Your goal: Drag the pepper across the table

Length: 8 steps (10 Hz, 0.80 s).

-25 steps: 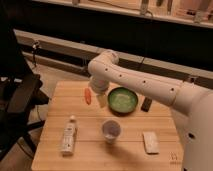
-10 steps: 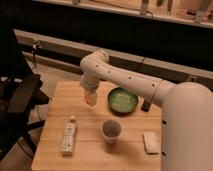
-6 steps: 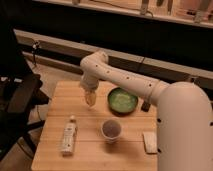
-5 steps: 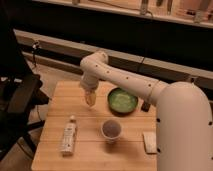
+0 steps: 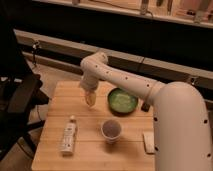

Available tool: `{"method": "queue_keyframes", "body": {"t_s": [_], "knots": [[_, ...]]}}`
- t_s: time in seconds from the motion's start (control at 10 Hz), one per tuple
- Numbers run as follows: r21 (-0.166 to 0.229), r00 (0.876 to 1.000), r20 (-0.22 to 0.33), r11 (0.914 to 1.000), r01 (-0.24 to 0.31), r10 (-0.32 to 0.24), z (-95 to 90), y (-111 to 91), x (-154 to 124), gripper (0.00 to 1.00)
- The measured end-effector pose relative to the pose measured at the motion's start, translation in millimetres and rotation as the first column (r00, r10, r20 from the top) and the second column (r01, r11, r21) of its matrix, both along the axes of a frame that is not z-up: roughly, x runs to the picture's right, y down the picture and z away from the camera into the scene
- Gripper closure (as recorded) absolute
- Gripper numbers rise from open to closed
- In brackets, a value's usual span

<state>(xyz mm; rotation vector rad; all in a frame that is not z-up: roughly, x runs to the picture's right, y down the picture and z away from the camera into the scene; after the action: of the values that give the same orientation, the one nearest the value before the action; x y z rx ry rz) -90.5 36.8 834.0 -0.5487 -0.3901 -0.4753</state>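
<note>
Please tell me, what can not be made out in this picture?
Pepper: camera view, not visible, likely hidden by the gripper, which is low over the table's back left, beside the green bowl.
Table's right edge: camera view, covered by the robot's arm.
Dark object by the bowl: camera view, partly behind the arm, unidentifiable.

Smooth white arm with small dark dots; pale claw over the table.
</note>
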Motion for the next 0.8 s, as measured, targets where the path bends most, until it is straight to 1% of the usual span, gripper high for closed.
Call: {"method": "queue_keyframes", "body": {"t_s": [0.1, 0.2, 0.3, 0.5, 0.6, 0.7, 0.8], "knots": [[0.040, 0.996, -0.002, 0.9954, 0.087, -0.087, 0.3, -0.5, 2.5, 0.20], [0.075, 0.985, -0.009, 0.9817, 0.175, -0.175, 1.1, 0.5, 5.0, 0.20], [0.092, 0.974, -0.018, 0.9696, 0.227, -0.226, 3.6, 1.6, 8.2, 0.20], [0.107, 0.964, -0.045, 0.9581, 0.266, -0.263, 9.3, 1.8, 17.4, 0.20], [0.115, 0.961, -0.046, 0.9541, 0.276, -0.273, 12.0, 0.1, 18.0, 0.20], [0.126, 0.961, -0.044, 0.9525, 0.277, -0.274, 15.0, -2.7, 19.7, 0.20], [0.139, 0.965, -0.036, 0.9546, 0.263, -0.261, 18.7, -7.5, 23.3, 0.20]]}}
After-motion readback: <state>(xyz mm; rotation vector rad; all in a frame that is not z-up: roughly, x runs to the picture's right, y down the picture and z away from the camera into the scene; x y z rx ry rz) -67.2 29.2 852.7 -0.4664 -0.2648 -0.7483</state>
